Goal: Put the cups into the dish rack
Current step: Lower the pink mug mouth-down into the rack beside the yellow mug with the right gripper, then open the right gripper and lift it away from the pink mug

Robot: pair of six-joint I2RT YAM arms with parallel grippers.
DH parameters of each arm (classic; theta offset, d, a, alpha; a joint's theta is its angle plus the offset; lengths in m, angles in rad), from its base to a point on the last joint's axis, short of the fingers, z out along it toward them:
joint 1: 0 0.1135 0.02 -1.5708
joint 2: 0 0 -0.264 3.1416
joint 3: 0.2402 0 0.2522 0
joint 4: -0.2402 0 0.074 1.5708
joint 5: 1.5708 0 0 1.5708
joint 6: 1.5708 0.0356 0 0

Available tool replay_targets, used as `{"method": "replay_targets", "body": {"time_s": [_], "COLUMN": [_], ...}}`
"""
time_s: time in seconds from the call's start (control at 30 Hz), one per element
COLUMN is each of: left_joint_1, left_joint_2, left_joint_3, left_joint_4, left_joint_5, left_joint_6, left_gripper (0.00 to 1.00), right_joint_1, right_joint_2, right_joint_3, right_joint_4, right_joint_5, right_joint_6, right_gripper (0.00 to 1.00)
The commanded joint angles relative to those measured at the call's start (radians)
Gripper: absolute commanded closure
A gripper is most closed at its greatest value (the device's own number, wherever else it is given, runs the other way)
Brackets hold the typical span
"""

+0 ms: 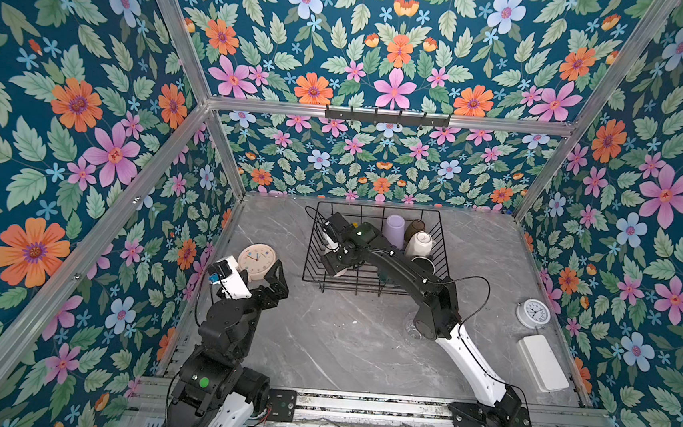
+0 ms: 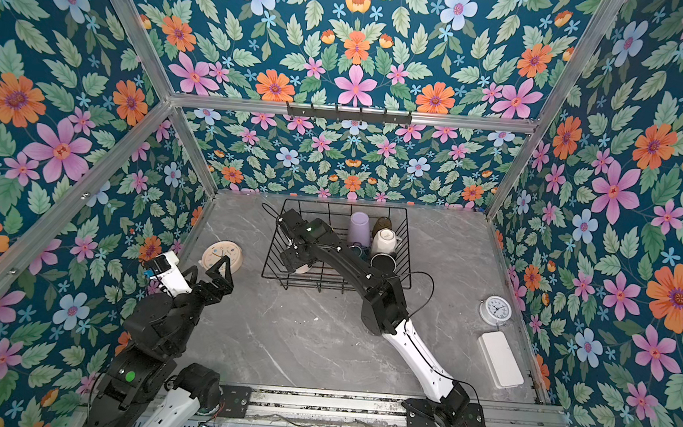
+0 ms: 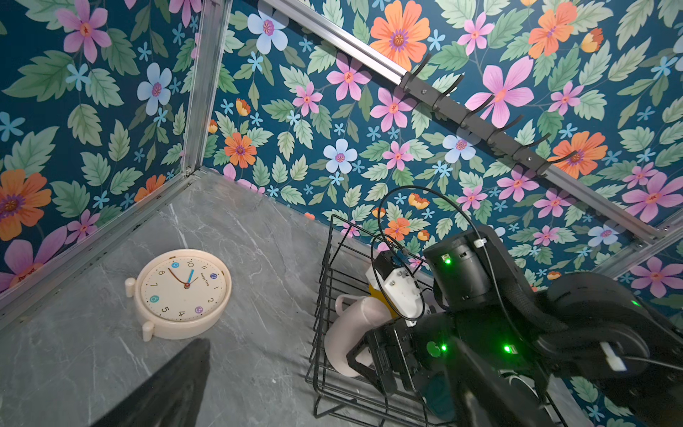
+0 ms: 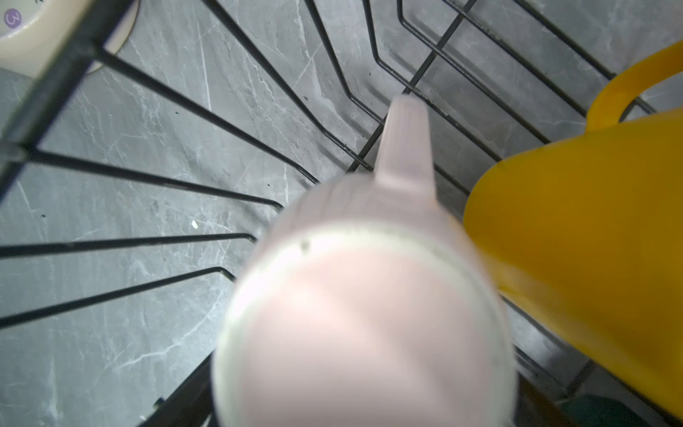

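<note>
The right arm is stretched into the dish rack (image 1: 373,209), at its left end, and the right gripper (image 1: 334,263) is seen low over the pale-pink mug (image 4: 369,314). The mug is turned base-up inside the rack, with its handle pointing along the wires. One black finger (image 3: 353,360) is seen close against the mug's side, but whether the jaws are clamped on it or just clear cannot be told. The yellow mug (image 4: 591,222) is tilted just beside it.

Further right in the rack, the lilac tumbler (image 1: 395,229) and the white mug (image 1: 420,243) are seen base-up. The olive-brown tumbler (image 1: 415,228) is tucked behind the white mug, and the black mug (image 1: 423,265) sits nearer the front. The clear glass (image 1: 410,327) is found outside the rack on the table (image 1: 342,339), by the right arm's elbow.

The left gripper (image 1: 278,278) is held with its jaws spread wide and nothing between them, beside the round pink clock (image 1: 255,261) — well apart from the rack.
</note>
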Motion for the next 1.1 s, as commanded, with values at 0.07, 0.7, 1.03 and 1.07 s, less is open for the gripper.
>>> {"method": "replay_targets", "body": {"time_s": [0.07, 0.7, 1.03, 1.07], "left_joint_1": [0.000, 0.000, -0.003, -0.007], "left_joint_2": [-0.011, 0.101, 0.355, 0.381], "left_joint_3": [0.004, 0.064, 0.140, 0.143], "left_joint_4": [-0.004, -0.008, 0.085, 0.098], "left_joint_5": [-0.009, 0.111, 0.492, 0.534], "left_joint_6": [0.003, 0.038, 0.040, 0.032], "left_gripper": [0.00, 0.02, 0.15, 0.16], "right_joint_1": [0.002, -0.092, -0.275, -0.324], "right_joint_2": [-0.021, -1.010, -1.601, -1.648], "right_joint_3": [-0.003, -1.124, -1.652, -1.696], "right_joint_4": [0.013, 0.573, 0.592, 0.591], "right_joint_5": [-0.011, -0.102, -0.076, -0.111], "right_joint_6": [-0.001, 0.222, 0.381, 0.398], "right_gripper": [0.13, 0.13, 0.10, 0.10]}}
